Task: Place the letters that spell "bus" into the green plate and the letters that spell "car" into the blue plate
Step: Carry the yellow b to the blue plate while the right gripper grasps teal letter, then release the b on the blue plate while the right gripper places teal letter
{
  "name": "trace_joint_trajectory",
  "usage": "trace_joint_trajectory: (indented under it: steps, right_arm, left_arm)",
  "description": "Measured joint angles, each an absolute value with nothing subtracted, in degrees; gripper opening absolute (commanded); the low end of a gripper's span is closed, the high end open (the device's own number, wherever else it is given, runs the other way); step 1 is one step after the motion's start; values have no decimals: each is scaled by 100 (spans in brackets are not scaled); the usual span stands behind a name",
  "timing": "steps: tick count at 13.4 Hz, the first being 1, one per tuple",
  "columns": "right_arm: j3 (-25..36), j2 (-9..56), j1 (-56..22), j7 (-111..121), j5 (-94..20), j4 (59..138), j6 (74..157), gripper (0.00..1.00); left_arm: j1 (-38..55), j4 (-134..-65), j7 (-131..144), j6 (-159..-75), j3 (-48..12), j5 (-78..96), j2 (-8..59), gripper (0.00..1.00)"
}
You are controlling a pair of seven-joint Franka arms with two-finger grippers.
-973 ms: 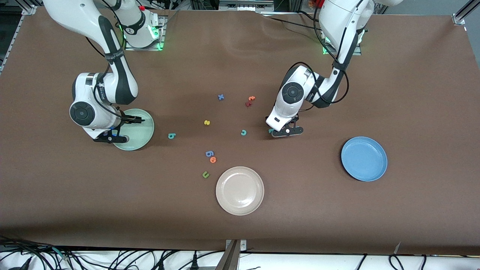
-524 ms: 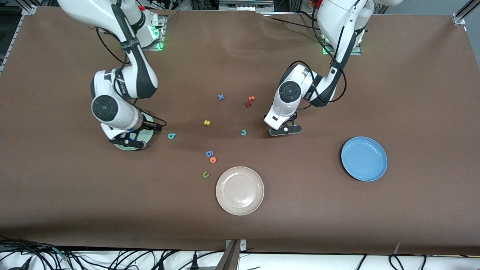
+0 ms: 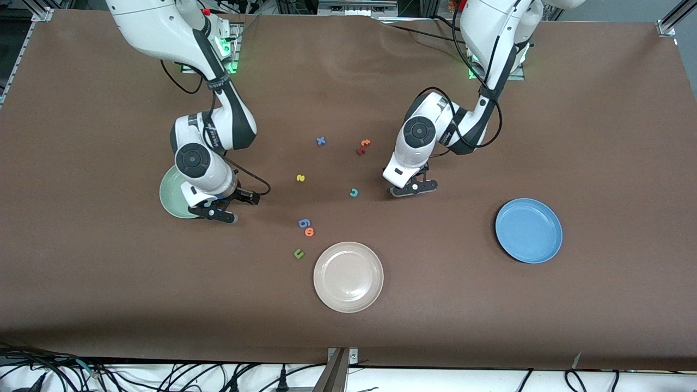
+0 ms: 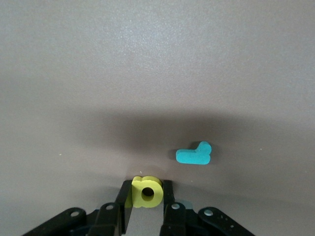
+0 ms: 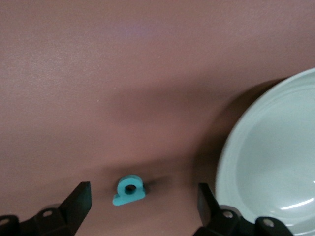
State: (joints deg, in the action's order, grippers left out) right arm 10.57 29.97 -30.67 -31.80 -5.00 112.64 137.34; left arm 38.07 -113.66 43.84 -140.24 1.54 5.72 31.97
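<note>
the counter point(image 3: 490, 316) ran broad and bare along the lower frame, with open room around the beige-white plate point(image 3: 348, 276) at lower middle. higher in the frame, the blue plate point(image 3: 529, 230) sat toward the left arm's end and the green plate point(image 3: 173, 191) toward the right arm's. the right pincer point(image 3: 218, 211) hung wide over the teal "b" point(image 5: 129, 190), just beside that green rim. at mid-frame the left pincer point(image 3: 414, 188) was pinched narrow on the yellow "a" point(image 4: 146, 191), with the teal "r" point(image 4: 194, 155) just beside it and the teal "c" point(image 3: 354, 192) near.

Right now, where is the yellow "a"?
The yellow "a" is pinched in the left gripper, low over the table, beside the teal "r", as the left wrist view shows.
</note>
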Motion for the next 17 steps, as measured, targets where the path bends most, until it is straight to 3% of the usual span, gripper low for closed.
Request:
trace_joint_trajectory:
  steps: [5, 8, 12, 14, 17]
  right_arm:
    - [884, 3295, -3070, -3258, -500, 11263, 14197, 92]
    - [867, 3352, -3075, -3258, -500, 11261, 14243, 84]
    - [860, 3337, -3076, -3258, -500, 11259, 14209, 84]
    - [863, 3322, -3075, -3258, -500, 11259, 14101, 75]
    - [862, 3315, -3075, -3257, -500, 11259, 14038, 46]
  left_arm:
    - [3788, -11324, 4455, -13879, 172, 573, 3198, 19]
    - [3424, -10631, 4215, -12492, 242, 573, 3193, 20]
    - [2460, -9153, 3254, -10459, 267, 572, 3126, 19]
    - [1982, -8590, 2480, -9640, 280, 572, 3113, 19]
    - [1300, -8222, 1626, -9226, 291, 572, 3113, 19]
